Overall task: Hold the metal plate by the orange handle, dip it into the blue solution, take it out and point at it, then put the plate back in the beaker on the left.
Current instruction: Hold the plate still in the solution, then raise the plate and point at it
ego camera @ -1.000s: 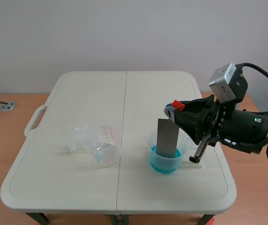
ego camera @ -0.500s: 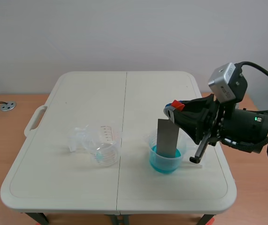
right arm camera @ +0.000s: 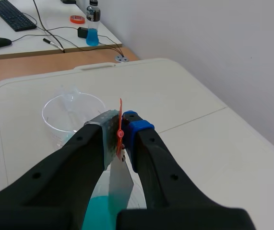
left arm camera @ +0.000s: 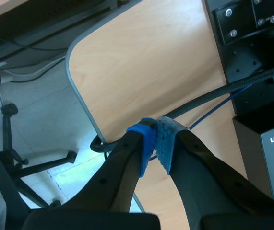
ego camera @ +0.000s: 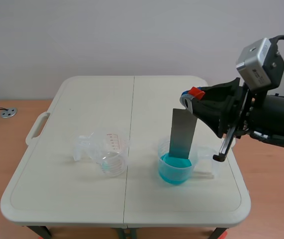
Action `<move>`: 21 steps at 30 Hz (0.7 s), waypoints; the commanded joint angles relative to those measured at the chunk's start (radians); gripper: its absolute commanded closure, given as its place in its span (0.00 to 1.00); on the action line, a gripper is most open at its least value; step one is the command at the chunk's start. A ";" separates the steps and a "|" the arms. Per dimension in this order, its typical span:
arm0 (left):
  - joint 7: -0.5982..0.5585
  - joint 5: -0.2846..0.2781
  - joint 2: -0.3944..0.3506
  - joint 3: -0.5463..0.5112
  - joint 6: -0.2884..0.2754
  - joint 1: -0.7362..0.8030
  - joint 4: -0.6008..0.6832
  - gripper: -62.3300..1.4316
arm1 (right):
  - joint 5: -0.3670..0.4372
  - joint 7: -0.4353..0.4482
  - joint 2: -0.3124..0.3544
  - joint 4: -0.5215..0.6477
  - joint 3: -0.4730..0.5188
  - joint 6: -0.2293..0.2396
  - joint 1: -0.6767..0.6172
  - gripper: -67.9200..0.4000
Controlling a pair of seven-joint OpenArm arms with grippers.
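**Plate rising out of the blue**

The left arm's jaws sit clenched on nothing, away from the desk (ego camera: 72, 199). The empty beaker (ego camera: 111, 155) waits. Right of it the metal plate (ego camera: 182, 133) has lifted, its foot barely in the blue solution (ego camera: 174, 169). The right arm's jaws grasp its orange handle (ego camera: 197, 92). More lifting comes next, I'd say.

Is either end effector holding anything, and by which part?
The right end effector grips the flat grey metal plate by its orange handle; the left end effector is shut on nothing.
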 commanded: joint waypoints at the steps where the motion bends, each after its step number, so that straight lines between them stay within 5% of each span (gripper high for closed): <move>1: -0.024 -0.006 -0.003 -0.019 -0.002 -0.012 0.019 0.93 | 0.027 0.008 0.011 0.024 0.021 0.007 0.013 0.98; 21: -0.153 -0.006 -0.003 -0.291 0.002 -0.031 0.329 0.93 | 0.235 -0.129 0.101 0.173 0.051 0.007 0.013 0.98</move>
